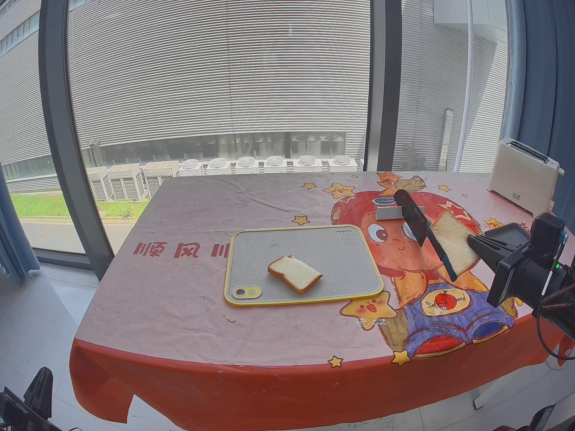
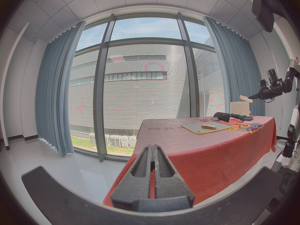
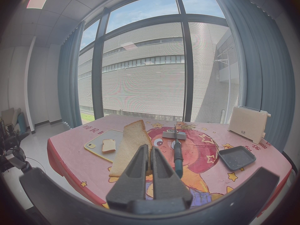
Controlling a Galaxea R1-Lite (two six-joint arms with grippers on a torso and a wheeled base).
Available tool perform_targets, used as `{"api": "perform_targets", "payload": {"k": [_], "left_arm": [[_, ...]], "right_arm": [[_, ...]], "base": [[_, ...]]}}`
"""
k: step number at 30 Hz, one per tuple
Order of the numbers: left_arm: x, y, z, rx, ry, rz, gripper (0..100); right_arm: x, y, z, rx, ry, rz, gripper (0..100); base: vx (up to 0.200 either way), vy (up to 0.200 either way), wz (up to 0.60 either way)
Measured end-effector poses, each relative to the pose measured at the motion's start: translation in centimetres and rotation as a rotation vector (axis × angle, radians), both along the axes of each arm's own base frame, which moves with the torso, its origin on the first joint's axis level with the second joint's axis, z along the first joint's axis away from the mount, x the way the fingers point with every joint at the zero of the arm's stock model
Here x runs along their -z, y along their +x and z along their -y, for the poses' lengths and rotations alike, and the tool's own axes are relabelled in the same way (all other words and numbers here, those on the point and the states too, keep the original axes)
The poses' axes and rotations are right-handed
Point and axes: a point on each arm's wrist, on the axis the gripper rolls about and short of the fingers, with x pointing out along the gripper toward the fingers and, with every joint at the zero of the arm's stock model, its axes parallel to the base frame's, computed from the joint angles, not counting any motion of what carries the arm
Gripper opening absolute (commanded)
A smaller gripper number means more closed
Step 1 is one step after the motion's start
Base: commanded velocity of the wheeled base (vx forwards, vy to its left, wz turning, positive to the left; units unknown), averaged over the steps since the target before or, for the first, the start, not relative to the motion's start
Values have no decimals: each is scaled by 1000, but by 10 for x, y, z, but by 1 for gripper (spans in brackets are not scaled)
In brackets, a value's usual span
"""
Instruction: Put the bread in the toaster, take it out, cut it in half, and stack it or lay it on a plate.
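Black right gripper [image 3: 149, 149] fingers pinch bread slice [image 3: 129, 144], probably at edge; left gripper [image 2: 153, 149] fingers pressed together.

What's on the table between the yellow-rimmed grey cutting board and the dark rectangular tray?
A black knife, its blade on a small grey stand, seen plainly in the right wrist view.

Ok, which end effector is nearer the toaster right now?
Right. The right end effector, gripping a bread slice, is over the table's right side, in front of the toaster. The left end effector hangs low off the table's near-left corner.
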Motion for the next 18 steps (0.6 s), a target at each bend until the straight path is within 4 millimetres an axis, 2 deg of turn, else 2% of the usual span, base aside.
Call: {"api": "perform_targets", "payload": {"k": [18], "left_arm": [[0, 0, 0, 0, 1, 0, 0]], "right_arm": [[0, 4, 0, 20, 8, -4, 0]], "base": [[0, -200, 0]]}}
